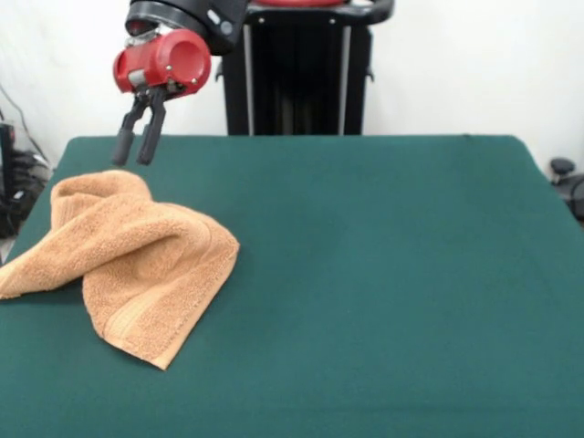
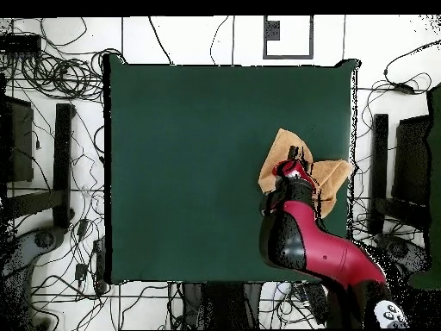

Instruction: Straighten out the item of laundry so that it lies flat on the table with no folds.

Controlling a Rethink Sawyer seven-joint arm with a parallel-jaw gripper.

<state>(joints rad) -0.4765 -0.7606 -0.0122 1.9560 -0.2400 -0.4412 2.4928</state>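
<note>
The item of laundry (image 1: 137,260), a light orange-tan terry towel, lies crumpled and folded over itself at the left of the table (image 1: 383,274) in the front view, one corner reaching the table's left edge. A band stripe shows near its lower corner. My gripper (image 1: 137,146) hangs in the air above the towel's far end, its two black fingers (image 1: 150,137) a small gap apart, open, holding nothing. From overhead, the towel (image 2: 280,155) sits near the table's (image 2: 198,155) right edge, partly hidden under the red arm and gripper (image 2: 291,157).
Many cables (image 2: 60,78) and black stands (image 2: 62,155) lie on the floor around the table in the overhead view. A black object (image 1: 566,178) sits beyond the table's right edge in the front view.
</note>
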